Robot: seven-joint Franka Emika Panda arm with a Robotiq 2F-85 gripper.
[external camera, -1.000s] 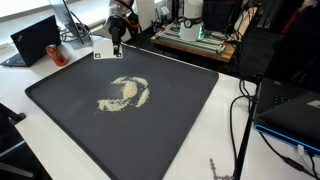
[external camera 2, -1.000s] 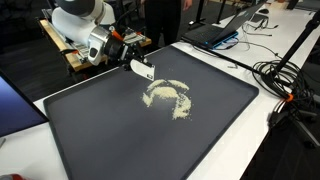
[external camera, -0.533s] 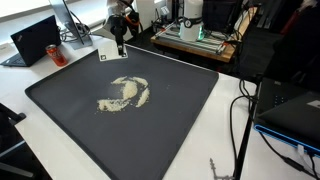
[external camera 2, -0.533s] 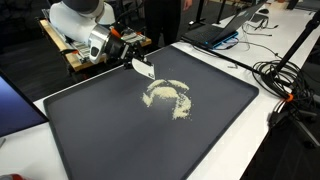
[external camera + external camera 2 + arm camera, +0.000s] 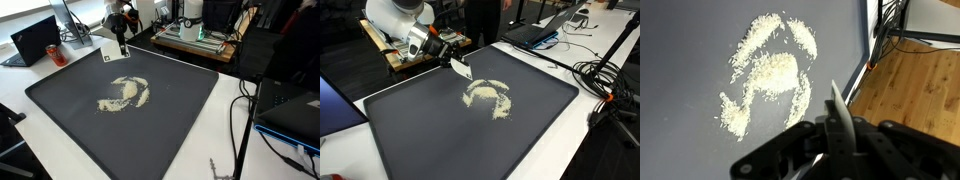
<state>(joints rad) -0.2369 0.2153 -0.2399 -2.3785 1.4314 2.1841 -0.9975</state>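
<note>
The gripper point(image 5: 449, 59) was clamped shut on a white card point(image 5: 462, 69), holding it tilted just above a dark mat point(image 5: 430, 130) near its edge. A swirled pile of grains point(image 5: 488, 97) lay near the mat's middle, close to the card but apart from it. A laptop point(image 5: 35, 42) sat beside the mat.

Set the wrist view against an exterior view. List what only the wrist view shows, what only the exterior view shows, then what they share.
Wrist view only: the wooden floor beyond the mat's edge, and the white card seen edge-on as a thin blade.
Exterior view only: the laptop, the white table around the mat, and the card's flat face.
Both: the grain pile spread on the dark mat, and the gripper shut on the card.
</note>
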